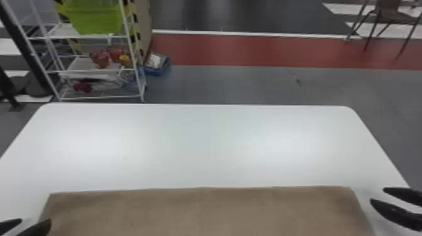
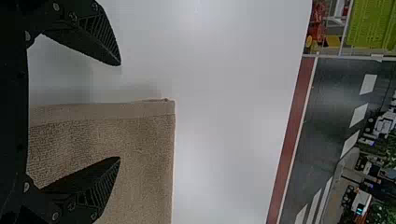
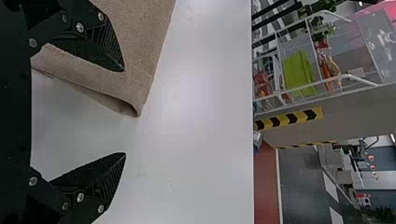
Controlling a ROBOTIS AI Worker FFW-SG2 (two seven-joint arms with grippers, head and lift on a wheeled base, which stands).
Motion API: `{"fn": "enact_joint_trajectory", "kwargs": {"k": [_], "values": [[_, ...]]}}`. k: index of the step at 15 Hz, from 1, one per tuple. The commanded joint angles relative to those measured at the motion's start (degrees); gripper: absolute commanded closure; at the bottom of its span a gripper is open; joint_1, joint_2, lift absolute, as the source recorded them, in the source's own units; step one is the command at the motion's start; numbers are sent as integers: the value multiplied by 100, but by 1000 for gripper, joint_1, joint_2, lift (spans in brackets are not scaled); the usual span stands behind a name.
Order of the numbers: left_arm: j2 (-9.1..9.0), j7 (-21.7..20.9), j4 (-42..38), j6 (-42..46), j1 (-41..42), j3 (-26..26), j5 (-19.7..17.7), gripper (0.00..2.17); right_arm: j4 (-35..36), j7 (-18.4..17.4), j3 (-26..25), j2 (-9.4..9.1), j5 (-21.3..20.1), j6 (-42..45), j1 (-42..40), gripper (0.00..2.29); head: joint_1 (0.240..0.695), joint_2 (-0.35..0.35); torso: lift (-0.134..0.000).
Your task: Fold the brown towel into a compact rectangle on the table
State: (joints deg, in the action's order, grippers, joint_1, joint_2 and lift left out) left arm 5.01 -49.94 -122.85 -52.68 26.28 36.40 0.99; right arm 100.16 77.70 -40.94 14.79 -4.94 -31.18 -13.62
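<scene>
2 black tools reach in at the bottom corners of the frame, the left tool (image 1: 35, 220) at lower left and the right tool (image 1: 378, 194) at lower right. Each has its 2 fingers spread wide, with nothing pinched between them. Across the lower part of the frame the brown towel (image 1: 201, 213) lies spread on the white tabletop (image 1: 194, 135), its far edge running nearly straight from side to side and its near part cut off by the bottom of the frame. From the left wrist, 1 finger sits over the towel and the other over bare tabletop beside its hemmed edge. From the right wrist it is much the same, 1 finger over the towel near a corner, where layers part slightly in a small gap. Whether either finger touches the cloth I cannot tell. Off in the upper left of the frame stands a wire rack (image 1: 100, 71) with a green bin (image 1: 94, 15), and a chair (image 1: 389, 12) is at upper right.
</scene>
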Motion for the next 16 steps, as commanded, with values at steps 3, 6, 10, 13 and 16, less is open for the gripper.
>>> {"fn": "enact_joint_trajectory", "kwargs": {"k": [3,6,10,13,16], "values": [[0,-7,-46,-2,17,-10,33,215,-5,9,-28,24,10,28,0,282,695,-48,-122],[0,-7,-46,-19,17,-45,51,215,-23,26,-54,33,37,46,0,282,695,-54,-122],[0,-7,-37,-19,17,-54,104,215,-85,26,-63,41,63,133,-9,282,695,-60,-122],[0,-7,-37,-19,17,-54,104,215,-111,26,-46,41,63,133,26,282,695,-60,-122],[0,-7,-37,-19,17,-45,112,215,-111,26,-54,41,63,133,26,282,695,-58,-122]]}}
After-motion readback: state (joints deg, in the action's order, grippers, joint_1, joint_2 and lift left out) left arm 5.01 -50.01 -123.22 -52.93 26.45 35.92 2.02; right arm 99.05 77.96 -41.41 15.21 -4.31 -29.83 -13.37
